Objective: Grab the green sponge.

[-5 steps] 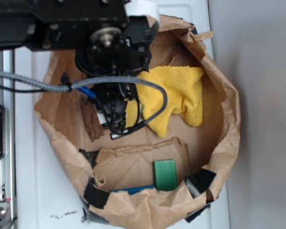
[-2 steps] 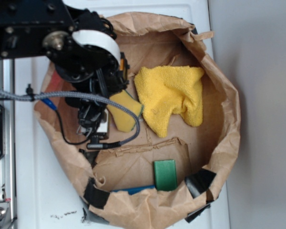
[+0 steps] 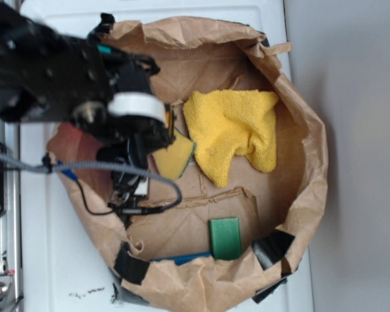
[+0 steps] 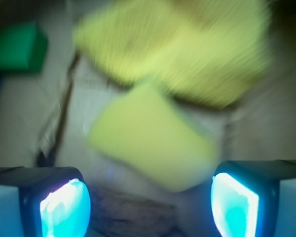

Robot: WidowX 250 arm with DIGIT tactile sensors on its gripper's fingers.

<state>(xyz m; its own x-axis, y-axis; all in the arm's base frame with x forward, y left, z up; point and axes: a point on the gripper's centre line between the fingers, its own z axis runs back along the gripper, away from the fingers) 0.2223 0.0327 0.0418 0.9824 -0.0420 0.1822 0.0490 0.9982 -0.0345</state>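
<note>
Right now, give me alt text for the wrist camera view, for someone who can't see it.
Blurred wrist view: the green sponge, yellow foam side showing, lies ahead of the open gripper, whose two fingertips frame the bottom corners. A yellow cloth lies just beyond it, and a green block sits top left.

Exterior view evenly and brightly lit, with the arm point(image 3: 58, 71) at 10 o'clock motion-blurred; wrist view blurred throughout, with the fingertips point(image 4: 64, 207) glowing cyan at 7 and 5 o'clock.

Arm point(image 3: 45, 78) swung left and lower; green sponge point(image 3: 173, 156) now less covered, yellow face showing.
</note>
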